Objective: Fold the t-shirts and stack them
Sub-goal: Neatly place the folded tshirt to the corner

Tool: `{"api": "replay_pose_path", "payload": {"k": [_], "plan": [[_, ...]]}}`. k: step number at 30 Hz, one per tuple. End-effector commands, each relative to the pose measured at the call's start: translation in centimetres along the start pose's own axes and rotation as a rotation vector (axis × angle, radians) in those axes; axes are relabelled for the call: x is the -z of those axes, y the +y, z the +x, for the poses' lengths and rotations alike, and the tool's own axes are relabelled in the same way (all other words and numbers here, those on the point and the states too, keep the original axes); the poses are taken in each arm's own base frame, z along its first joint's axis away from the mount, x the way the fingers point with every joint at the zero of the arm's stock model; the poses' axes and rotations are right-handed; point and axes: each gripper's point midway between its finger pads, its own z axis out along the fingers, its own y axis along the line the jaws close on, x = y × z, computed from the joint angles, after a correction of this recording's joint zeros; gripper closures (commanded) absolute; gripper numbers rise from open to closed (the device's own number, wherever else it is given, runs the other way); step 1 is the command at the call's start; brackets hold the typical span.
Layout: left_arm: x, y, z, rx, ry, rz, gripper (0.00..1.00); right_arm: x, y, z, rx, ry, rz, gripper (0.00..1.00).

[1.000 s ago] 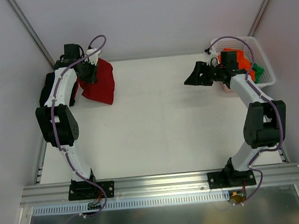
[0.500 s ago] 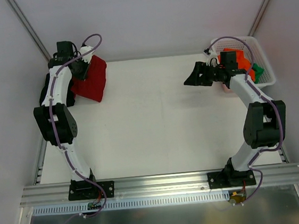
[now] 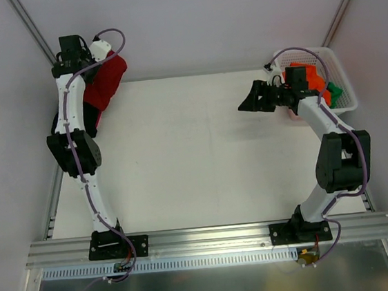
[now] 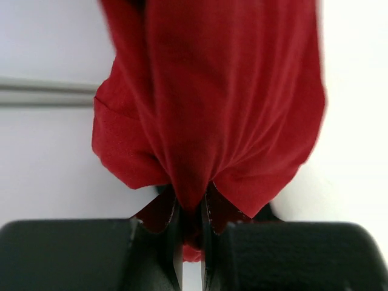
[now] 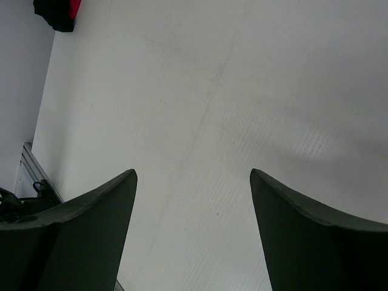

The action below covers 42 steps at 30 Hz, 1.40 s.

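Dark red t-shirt (image 3: 107, 81): held up over the bench's (image 3: 202, 158) far-left corner. Left fingers (image 4: 190, 221): pinched shut on its cloth, a grip both the wrist and overhead views show. Right fingers (image 5: 194, 182): wide apart, empty; the overhead view places them beside the basket (image 3: 343, 81).

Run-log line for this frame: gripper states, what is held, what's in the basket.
left gripper: shut on dark red t-shirt, held up at far-left corner | right gripper: open, empty, above table | basket: orange t-shirt, green t-shirt
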Motion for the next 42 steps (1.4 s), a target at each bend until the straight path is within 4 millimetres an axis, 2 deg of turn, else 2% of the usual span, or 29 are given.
{"api": "replay_pose_path", "payload": {"k": [1,3,5,8,9,11,12,15,17,19,26,29,31,33,35,38,39,40,42], "plan": [[1.2,6.2,-3.2,-0.089,-0.078,-0.186,1.0,1.0,1.4,-1.4,0.066,-0.044,-0.002,0.21],[0.7,7.5,-3.9,-0.106,-0.088,-0.229,1.0,1.0,1.4,-1.3,0.065,-0.041,-0.001,0.21],[0.5,7.8,-3.0,-0.109,-0.053,-0.243,1.0,1.1,1.4,-1.3,0.066,-0.042,0.0,0.21],[0.1,5.8,0.5,-0.051,0.018,-0.159,1.0,1.2,1.5,-1.3,0.066,-0.041,-0.003,0.21],[0.3,4.5,1.7,-0.026,0.034,-0.106,1.0,1.2,1.5,-1.2,0.065,-0.04,-0.003,0.21],[0.8,3.1,3.1,0.045,0.041,-0.023,1.0,1.1,1.5,-1.1,0.06,-0.037,-0.007,0.21],[1.8,2.5,5.1,0.088,0.083,0.025,1.0,1.1,1.5,-1.1,0.059,-0.038,-0.008,0.21],[3.4,0.3,7.3,0.168,0.12,0.129,1.0,0.9,1.4,-1.0,0.05,-0.034,-0.015,0.21],[4.0,-1.1,7.5,0.219,0.103,0.188,1.0,0.9,1.5,-1.1,0.049,-0.036,-0.02,0.21],[4.8,-1.4,7.7,0.255,0.104,0.205,1.0,0.9,1.6,-1.1,0.049,-0.035,-0.021,0.21],[5.9,-3.5,6.8,0.394,0.1,0.311,1.0,0.5,1.2,-0.3,0.028,-0.017,-0.032,0.21],[6.9,-4.0,5.5,0.453,0.05,0.362,1.0,0.4,1.3,-0.2,0.029,-0.014,-0.039,0.21],[8.2,-3.6,3.8,0.471,-0.002,0.374,1.0,0.5,1.3,-0.3,0.03,-0.018,-0.038,0.21],[9.2,-3.0,3.0,0.465,-0.025,0.358,1.0,0.6,1.3,-0.2,0.03,-0.017,-0.039,0.21],[9.0,-2.6,3.3,0.45,-0.012,0.335,1.0,0.6,1.4,-0.2,0.03,-0.017,-0.042,0.21],[7.7,-2.4,5.3,0.478,0.041,0.33,1.0,0.8,1.5,-0.3,0.033,-0.021,-0.045,0.21],[7.8,-2.4,6.2,0.475,0.079,0.308,1.0,0.9,1.6,-0.3,0.034,-0.023,-0.046,0.21],[7.5,-1.4,6.3,0.474,0.059,0.27,1.0,0.9,1.6,-0.3,0.034,-0.023,-0.046,0.21],[7.5,-0.9,6.8,0.479,0.08,0.241,1.0,0.9,1.7,-0.3,0.035,-0.024,-0.047,0.21]]}}
